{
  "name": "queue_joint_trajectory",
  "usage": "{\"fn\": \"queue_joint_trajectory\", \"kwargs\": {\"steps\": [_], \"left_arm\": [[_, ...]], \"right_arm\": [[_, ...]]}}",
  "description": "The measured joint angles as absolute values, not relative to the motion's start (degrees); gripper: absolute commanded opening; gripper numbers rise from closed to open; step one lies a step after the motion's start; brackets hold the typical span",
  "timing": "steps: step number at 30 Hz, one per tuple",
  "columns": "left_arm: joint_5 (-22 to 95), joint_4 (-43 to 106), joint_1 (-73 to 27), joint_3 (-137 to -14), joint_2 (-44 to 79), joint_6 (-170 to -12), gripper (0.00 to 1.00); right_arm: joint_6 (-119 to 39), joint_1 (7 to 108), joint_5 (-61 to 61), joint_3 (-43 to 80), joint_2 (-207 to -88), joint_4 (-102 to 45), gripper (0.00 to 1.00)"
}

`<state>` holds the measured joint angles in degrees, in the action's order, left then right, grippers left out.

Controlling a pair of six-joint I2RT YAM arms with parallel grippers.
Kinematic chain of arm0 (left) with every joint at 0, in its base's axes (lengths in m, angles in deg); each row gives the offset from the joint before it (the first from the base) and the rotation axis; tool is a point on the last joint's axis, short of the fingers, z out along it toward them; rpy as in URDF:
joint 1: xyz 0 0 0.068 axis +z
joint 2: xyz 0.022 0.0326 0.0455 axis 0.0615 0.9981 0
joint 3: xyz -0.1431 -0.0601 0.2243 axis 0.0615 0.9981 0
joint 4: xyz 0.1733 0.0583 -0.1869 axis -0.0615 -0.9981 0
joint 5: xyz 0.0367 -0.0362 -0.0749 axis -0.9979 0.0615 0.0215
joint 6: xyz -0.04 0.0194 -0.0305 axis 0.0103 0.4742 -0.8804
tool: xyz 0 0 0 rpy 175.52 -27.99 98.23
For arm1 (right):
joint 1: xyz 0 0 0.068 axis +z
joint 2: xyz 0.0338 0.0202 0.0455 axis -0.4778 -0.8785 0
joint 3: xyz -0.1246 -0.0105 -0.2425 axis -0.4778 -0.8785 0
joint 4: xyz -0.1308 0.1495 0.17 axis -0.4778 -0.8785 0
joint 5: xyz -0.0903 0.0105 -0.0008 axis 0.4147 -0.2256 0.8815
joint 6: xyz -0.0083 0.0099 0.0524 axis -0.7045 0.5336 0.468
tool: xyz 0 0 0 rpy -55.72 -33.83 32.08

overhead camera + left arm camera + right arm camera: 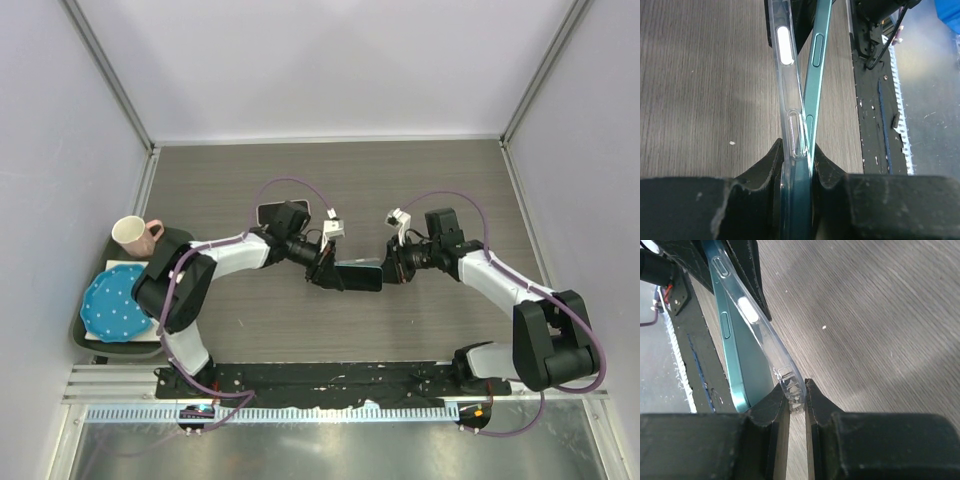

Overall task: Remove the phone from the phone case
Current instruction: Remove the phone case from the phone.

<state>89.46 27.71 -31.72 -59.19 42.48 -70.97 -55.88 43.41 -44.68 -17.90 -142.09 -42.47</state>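
Left edge of top view: mug and blue plate, well apart from the work and not in the way. Centre, mid-peel above the table: left gripper clamps phone and case together at one end, while right gripper pinches only the case lip, with the phone out of it there. Next, I'd judge, right pulls the case away, but left needs a phone-only grip or nothing separates.
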Motion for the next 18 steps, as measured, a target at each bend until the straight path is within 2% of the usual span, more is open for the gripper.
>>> {"fn": "queue_joint_trajectory", "kwargs": {"steps": [4,5,8,14,18], "left_arm": [[87.86,28.02,-32.59,-59.19,43.52,-70.84,0.19],[87.49,28.21,-32.72,-59.19,44.01,-70.82,0.26],[85.11,28.58,-32.88,-59.19,45.45,-70.88,0.37],[79.12,28.67,-33.12,-59.19,47.85,-71.28,0.55],[76.67,28.69,-33.12,-59.19,47.94,-71.28,0.59]], "right_arm": [[-57.39,43.41,-42.99,-18.6,-142.42,-43.67,0.01],[-57.63,43.41,-42.6,-18.64,-142.86,-43.85,0.01],[-58.02,43.44,-41.81,-18.75,-143.91,-43.91,0.01],[-58.16,43.41,-43.32,-18.84,-143.93,-44.5,0.01],[-57.94,42.56,-45.24,-18.84,-143.91,-44.76,0.01]]}}
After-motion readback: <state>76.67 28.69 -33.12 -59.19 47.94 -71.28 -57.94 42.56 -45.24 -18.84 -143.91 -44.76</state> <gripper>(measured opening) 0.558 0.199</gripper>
